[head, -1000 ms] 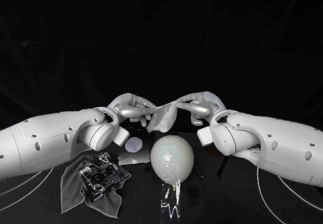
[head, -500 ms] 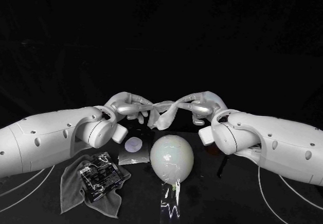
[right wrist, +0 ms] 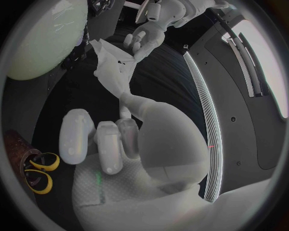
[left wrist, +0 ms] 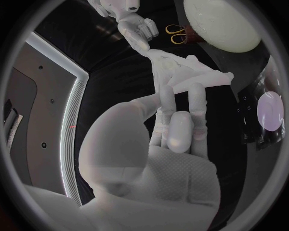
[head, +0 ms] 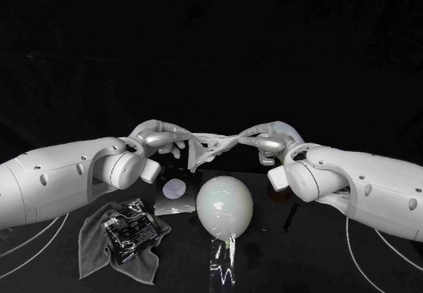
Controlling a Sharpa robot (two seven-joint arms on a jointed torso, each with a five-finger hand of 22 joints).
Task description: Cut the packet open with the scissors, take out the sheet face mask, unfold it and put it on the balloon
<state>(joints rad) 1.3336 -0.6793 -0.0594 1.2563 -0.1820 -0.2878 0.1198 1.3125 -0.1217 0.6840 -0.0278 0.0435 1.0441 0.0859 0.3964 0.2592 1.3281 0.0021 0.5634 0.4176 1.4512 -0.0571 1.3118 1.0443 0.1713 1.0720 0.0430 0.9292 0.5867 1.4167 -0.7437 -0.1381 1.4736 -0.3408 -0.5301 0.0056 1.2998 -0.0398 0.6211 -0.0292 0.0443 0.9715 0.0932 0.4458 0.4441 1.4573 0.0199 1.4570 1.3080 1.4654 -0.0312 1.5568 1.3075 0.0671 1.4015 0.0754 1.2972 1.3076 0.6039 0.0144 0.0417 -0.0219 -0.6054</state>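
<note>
The left hand (head: 159, 137) and right hand (head: 269, 138) have drawn apart, each pinching an edge of the sheet face mask (head: 209, 146). It now stretches between them, partly unfolded, at 12 o'clock of the balloon (head: 225, 205). Unfolding looks underway; placement remains.

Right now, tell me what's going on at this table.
The left hand and right hand each pinch one end of the sheet face mask, holding it stretched in the air beyond the balloon, which lies on the table. The mask is partly unfolded, not yet on the balloon. The scissors stand in a brown cup on the table.
</note>
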